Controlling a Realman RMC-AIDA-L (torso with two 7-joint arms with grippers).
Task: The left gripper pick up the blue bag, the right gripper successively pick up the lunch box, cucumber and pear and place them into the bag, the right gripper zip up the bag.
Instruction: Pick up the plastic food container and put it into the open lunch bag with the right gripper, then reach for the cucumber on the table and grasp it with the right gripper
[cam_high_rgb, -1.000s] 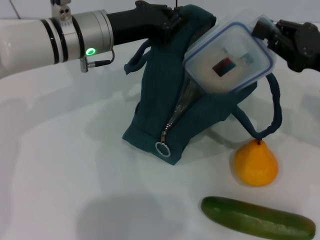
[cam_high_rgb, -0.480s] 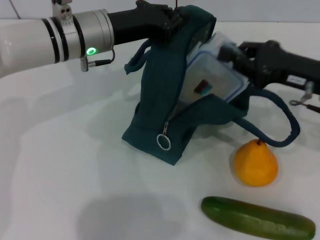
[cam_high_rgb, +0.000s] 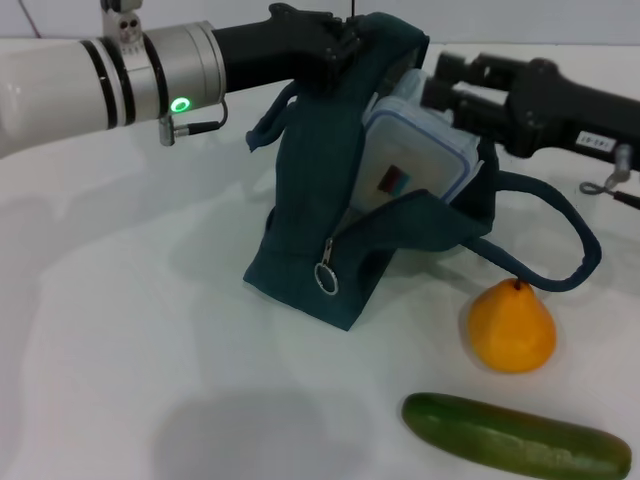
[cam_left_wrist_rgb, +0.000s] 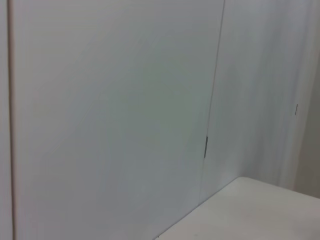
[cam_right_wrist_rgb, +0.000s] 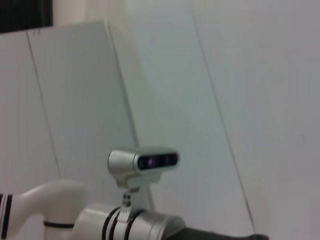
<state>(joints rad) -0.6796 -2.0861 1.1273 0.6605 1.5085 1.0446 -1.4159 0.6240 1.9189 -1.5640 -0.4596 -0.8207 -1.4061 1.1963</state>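
White tabletop (cam_high_rgb: 120, 330) carries every object we describe, and we place each relative to the blue bag (cam_high_rgb: 320, 230), the largest item, which stands upright near the middle with its mouth held open. At the bag's upper rim on the robot's left side we see the left pincer (cam_high_rgb: 335, 45), its black fingers closed on the fabric and holding that edge raised; the silver wrist with its green light extends away from the bag toward the robot's left. On the opposite side of the bag, near its upper edge, lies the right pincer (cam_high_rgb: 440, 85); its fingers sit at the lunch box's upper edge, and we cannot tell whether they clasp it or stand apart from it. The lunch box (cam_high_rgb: 415, 160) stands on edge in the bag's mouth, its lower part behind the front panel and its upper part above it, the coloured label facing us. The cucumber (cam_high_rgb: 515, 437) lies flat well in front of the bag toward the robot's right. The pear (cam_high_rgb: 511, 327) stands upright between bag and cucumber, just under the bag's loose handle loop (cam_high_rgb: 560, 240). The zipper ring (cam_high_rgb: 326, 277) hangs on the bag's front.

In the right wrist view we see the left arm's silver wrist (cam_right_wrist_rgb: 130, 225) with its camera (cam_right_wrist_rgb: 143, 161) before a pale wall.
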